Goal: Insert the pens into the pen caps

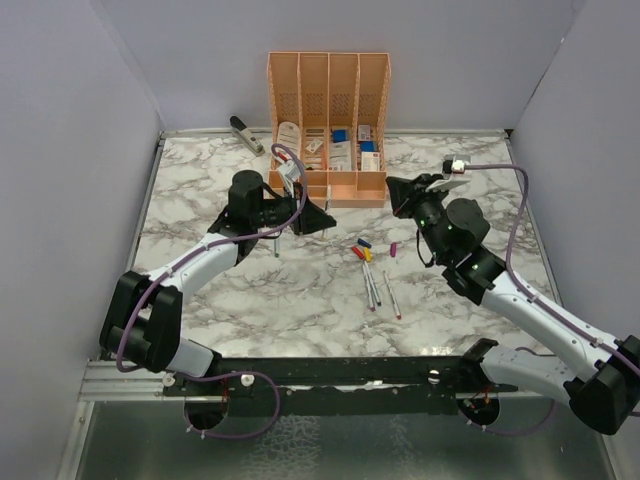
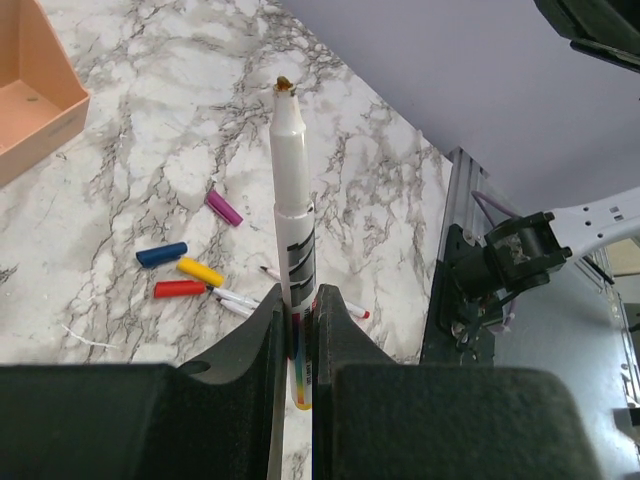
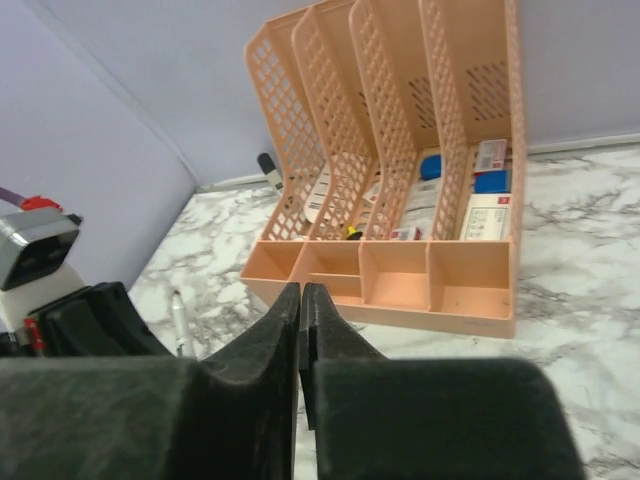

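My left gripper is shut on a whitish pen, held above the table with its uncapped brownish tip pointing away from the camera. Blue, yellow, red and purple caps lie on the marble. Next to them lie three pens. Another pen lies near the left arm. No green cap is in view. My right gripper is shut with nothing visible between its fingers. It hovers in front of the organizer.
A peach desk organizer holding small boxes stands at the back centre. A grey stapler-like tool lies at the back left. Walls close in the marble table on the left, right and back.
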`<state>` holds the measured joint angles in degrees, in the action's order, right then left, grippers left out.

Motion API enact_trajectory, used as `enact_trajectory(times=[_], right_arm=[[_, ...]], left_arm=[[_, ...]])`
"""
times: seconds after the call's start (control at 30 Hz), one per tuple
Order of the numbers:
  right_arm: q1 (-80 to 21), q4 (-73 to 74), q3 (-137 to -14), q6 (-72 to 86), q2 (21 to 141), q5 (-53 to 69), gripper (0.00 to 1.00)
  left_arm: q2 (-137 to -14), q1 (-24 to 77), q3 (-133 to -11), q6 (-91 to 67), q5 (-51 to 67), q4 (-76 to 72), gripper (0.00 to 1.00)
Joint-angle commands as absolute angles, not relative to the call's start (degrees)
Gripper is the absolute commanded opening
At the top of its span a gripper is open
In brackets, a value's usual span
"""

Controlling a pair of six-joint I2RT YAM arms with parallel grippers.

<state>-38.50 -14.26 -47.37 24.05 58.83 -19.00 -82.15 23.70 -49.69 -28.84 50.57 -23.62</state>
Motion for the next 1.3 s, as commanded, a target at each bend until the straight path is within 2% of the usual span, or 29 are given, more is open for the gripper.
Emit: enact_trajectory(times=[0.0, 0.17, 0.5, 0.53, 0.7, 0.77, 0.83, 1.27], right_arm=[[-38.23, -12.85, -45.57, 23.83, 57.16, -26.33, 0.01], [-38.14, -17.38, -41.48, 18.72, 55.40, -24.30, 0.01], [-37.54, -3.83, -46.12, 22.80, 64.18, -15.79, 0.03], [-37.53, -2.24, -46.66, 23.71, 65.54, -15.71, 0.10], [-37.53, 5.96, -48.65, 27.26, 72.91, -14.96, 0.27], [-37.53, 8.21, -48.98, 28.15, 75.47, -14.39, 0.40], [-37.53, 10.04, -49.07, 28.76, 77.87, -13.33, 0.44], [-37.53, 9.90, -49.15, 30.43, 87.78, -9.78, 0.41]], left_arm=[[-80.49, 23.69, -49.70, -26.59, 48.93, -21.23, 0.00], [-79.65, 23.64, -50.04, -23.32, 46.53, -15.84, 0.00], [-78.41, 23.64, -50.34, -20.42, 44.71, -11.24, 0.00], [-78.47, 23.69, -50.28, -20.47, 44.63, -11.17, 0.00], [-78.26, 23.64, -49.66, -20.45, 44.57, -11.02, 0.00], [-78.20, 23.64, -49.59, -20.41, 44.55, -10.84, 0.00], [-78.17, 23.64, -49.45, -20.44, 44.41, -10.78, 0.00], [-80.07, 23.64, -49.90, -20.74, 43.90, -10.78, 0.00]])
